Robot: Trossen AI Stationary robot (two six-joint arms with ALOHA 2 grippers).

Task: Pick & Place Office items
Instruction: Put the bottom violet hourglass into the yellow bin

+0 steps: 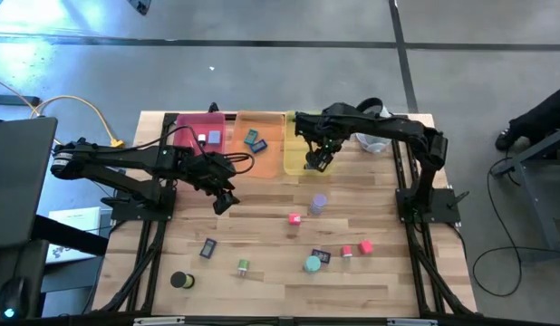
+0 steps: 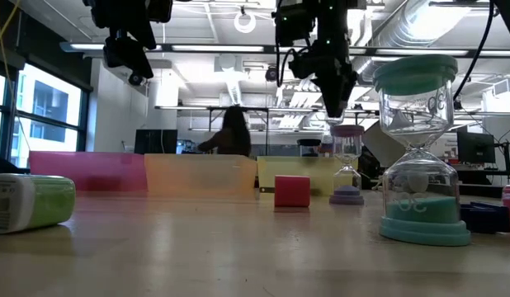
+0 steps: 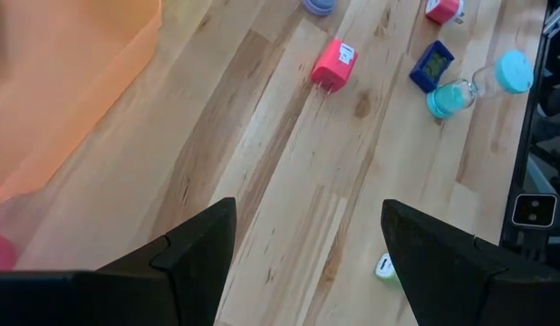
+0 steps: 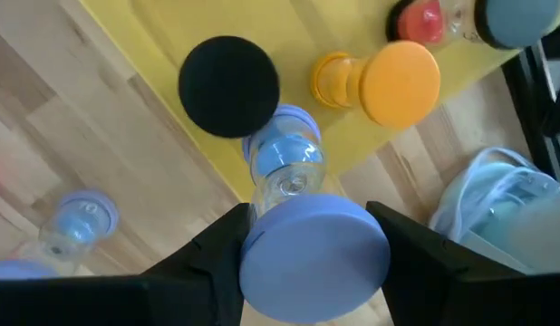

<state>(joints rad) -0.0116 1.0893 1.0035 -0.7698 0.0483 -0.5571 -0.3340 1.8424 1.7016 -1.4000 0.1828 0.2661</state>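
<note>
My right gripper (image 1: 316,165) hangs over the near edge of the yellow tray (image 1: 296,167), shut on a purple-blue hourglass (image 4: 289,172). In that tray lie a black round piece (image 4: 228,86) and an orange hourglass (image 4: 380,81). A second purple hourglass (image 1: 318,203) stands on the table nearby. My left gripper (image 1: 224,201) hovers open above bare wood left of centre, with nothing between its fingers (image 3: 198,254). A pink cube (image 1: 294,218), a teal hourglass (image 1: 313,263) and other small pieces are scattered over the near half of the table. My right gripper pinches the hourglass's upper end cap (image 4: 312,249) between its two fingers. The fingers come from above, pointing down. The hourglass hangs upright below them, its lower cap (image 4: 294,122) over the yellow tray's edge; whether that cap touches the tray I cannot tell.
A pink tray (image 1: 203,133) and an orange tray (image 1: 262,145) with a few pieces stand beside the yellow one at the far edge. A clear-white bin (image 1: 371,142) with things in it sits at the far right. A green-and-white block (image 2: 32,202) lies near the front.
</note>
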